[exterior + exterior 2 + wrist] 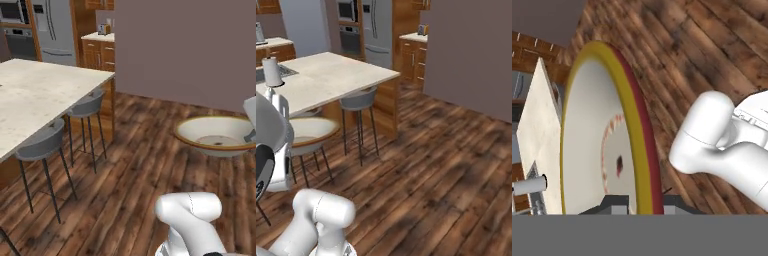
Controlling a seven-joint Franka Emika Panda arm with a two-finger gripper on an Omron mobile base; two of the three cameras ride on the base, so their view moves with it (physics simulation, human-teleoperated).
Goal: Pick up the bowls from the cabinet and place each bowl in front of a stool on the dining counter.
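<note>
Bowl (218,136) rim clamped in my hand (641,202), cream one, rigid and glossy, likely slippery and breakable; table (35,95) well ahead, so I carry level.

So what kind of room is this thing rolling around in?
Most likely a home kitchen: a stone-topped island with grey stools tucked under it, a steel fridge beside a built-in oven, and wooden cabinets on a plank floor.
</note>
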